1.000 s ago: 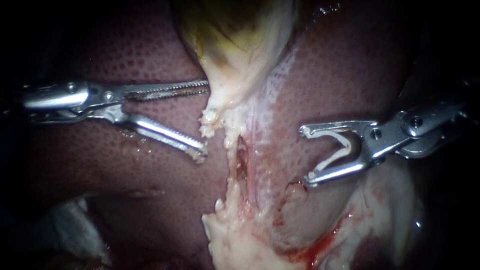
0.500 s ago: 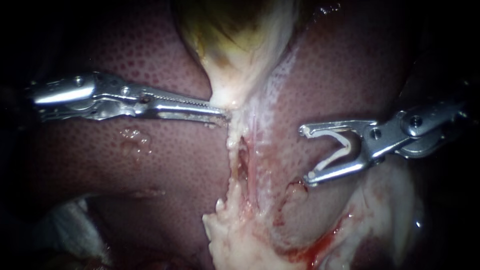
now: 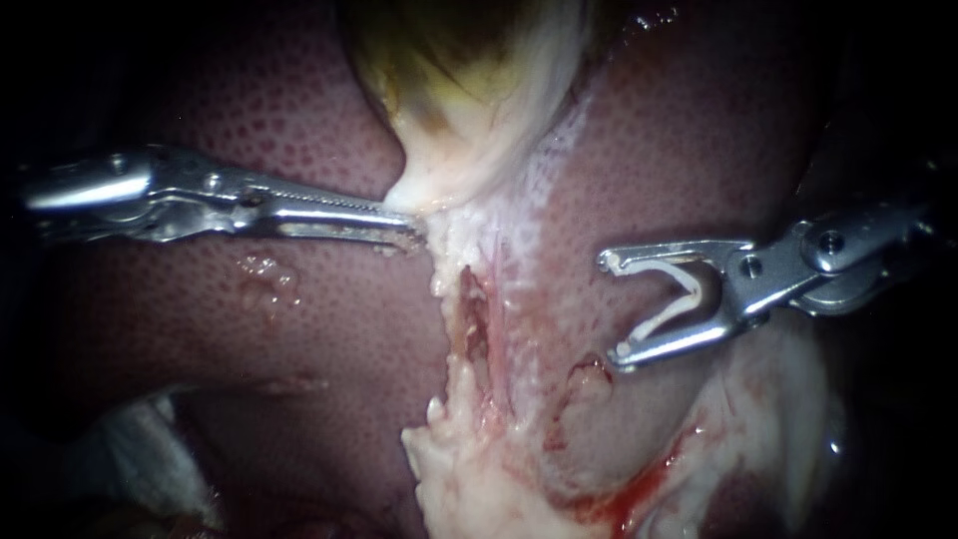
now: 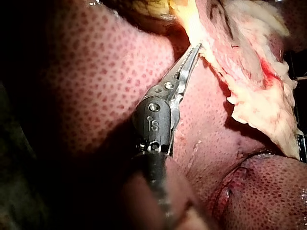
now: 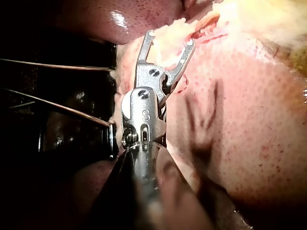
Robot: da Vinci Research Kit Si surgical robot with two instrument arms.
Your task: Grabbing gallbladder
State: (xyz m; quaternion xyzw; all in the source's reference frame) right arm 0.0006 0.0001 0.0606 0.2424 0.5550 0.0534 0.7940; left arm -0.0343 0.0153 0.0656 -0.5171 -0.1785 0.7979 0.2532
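The gallbladder (image 3: pixel 469 90), yellow-green with a pale wall, hangs from the upper middle and narrows to a white neck. My left instrument (image 3: pixel 407 230) comes in level from the left, its toothed jaws shut on that neck's left edge and drawing it sideways. In the left wrist view the same jaws (image 4: pixel 193 51) pinch the pale edge just under the gallbladder (image 4: pixel 192 19). My right instrument (image 3: pixel 610 307) hovers to the right with jaws wide open, a thin white V lining their inner faces, touching no tissue. In the right wrist view its jaws (image 5: pixel 170 39) gape just short of pale tissue.
Dark red stippled liver (image 3: pixel 299 319) fills both sides. A raw, pale strip with a reddish slit (image 3: pixel 477 329) runs down from the neck to a ragged white mass (image 3: pixel 469 479). Blood pools at the lower right (image 3: pixel 639 494). Pale material lies at the lower left (image 3: pixel 140 454).
My left instrument's jaws went from wide open to shut on the gallbladder's neck, then drew back to the left, stretching the neck that way. The right instrument stayed still.
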